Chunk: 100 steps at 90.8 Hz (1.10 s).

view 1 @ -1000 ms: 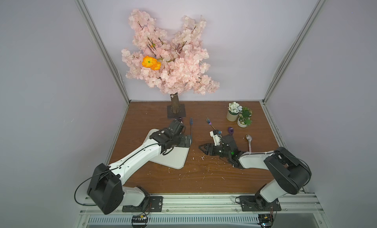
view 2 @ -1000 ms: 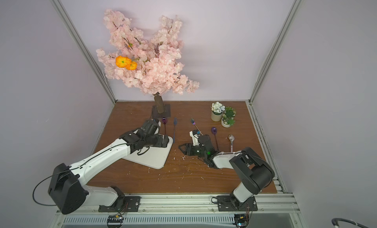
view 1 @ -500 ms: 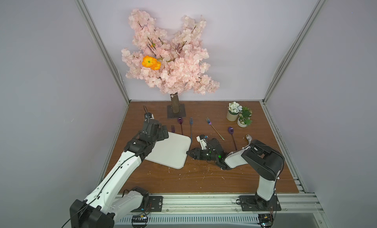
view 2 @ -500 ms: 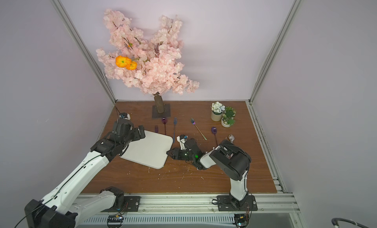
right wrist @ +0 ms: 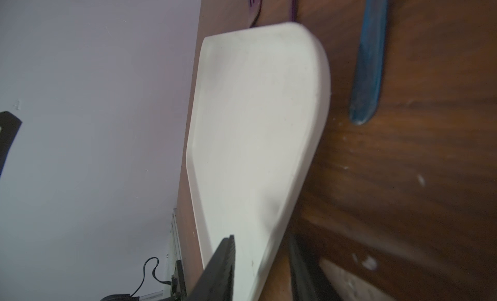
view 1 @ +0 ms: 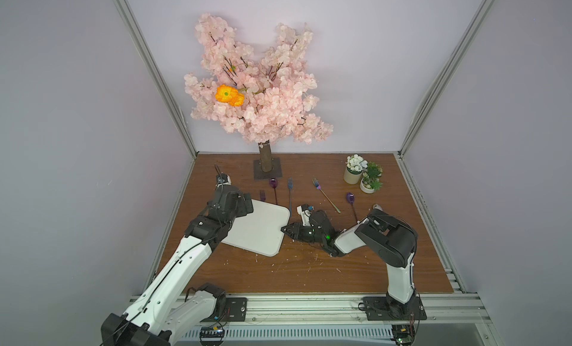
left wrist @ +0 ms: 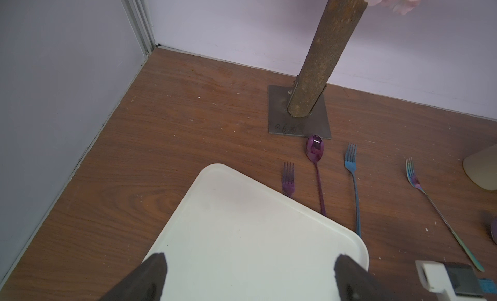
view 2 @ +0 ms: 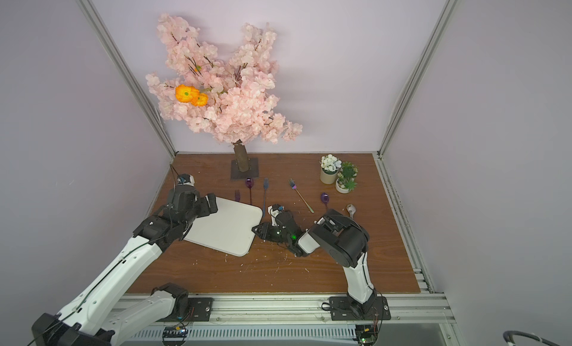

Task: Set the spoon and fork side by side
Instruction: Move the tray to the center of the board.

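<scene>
White tray (view 1: 257, 233) edge — R tool (view 1: 284, 230) astride

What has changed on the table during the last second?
The left gripper drew back across the tray from its far right corner to its far left corner, open. The right gripper moved toward the tray and now straddles its right edge; a firm grip is not clear. Tray and cutlery stayed put.

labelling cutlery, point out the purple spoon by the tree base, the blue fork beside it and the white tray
purple spoon (left wrist: 314, 150): left wrist view, bowl
blue fork (left wrist: 351, 164): left wrist view, head
white tray (left wrist: 242, 232): left wrist view, bare middle
</scene>
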Motion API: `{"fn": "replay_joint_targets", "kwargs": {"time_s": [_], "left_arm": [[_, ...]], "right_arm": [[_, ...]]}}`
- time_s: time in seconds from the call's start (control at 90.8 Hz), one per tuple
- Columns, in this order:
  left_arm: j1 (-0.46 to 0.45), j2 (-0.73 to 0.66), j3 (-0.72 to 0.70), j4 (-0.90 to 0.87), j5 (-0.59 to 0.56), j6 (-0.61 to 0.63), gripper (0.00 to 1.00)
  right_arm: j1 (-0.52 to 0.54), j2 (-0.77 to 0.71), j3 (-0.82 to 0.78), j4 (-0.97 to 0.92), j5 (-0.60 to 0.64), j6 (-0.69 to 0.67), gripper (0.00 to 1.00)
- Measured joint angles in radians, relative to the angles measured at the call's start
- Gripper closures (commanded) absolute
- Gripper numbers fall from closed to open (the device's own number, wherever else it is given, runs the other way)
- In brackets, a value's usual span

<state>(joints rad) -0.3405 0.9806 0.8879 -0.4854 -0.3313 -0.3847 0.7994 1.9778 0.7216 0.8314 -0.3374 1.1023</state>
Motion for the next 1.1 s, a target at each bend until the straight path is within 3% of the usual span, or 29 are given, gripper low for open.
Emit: {"fn": "replay_joint_targets", "kwargs": {"time_s": [0.253,0.462,0.672,0.881,1.101], "left_arm": [[0.0,-0.015,-0.002,0.0,-0.007,0.005,0.01],[0.0,-0.042,-0.002,0.0,-0.016,0.006,0.0],[0.0,-0.047,-0.002,0.0,-0.028,0.01,0.01],[0.0,-0.047,-0.001,0.0,-0.035,0.017,0.01],[0.0,-0.047,0.0,0.0,-0.036,0.024,0.01]], "right_arm": [[0.002,0.029,0.022,0.014,0.019,0.021,0.81],[0.001,0.029,0.029,0.026,0.005,0.054,1.0],[0.002,0.003,0.028,-0.036,-0.048,-0.003,1.0],[-0.032,-0.172,-0.042,-0.183,-0.059,-0.063,1.0],[-0.13,-0.484,-0.182,-0.397,-0.067,-0.151,1.0]]}}
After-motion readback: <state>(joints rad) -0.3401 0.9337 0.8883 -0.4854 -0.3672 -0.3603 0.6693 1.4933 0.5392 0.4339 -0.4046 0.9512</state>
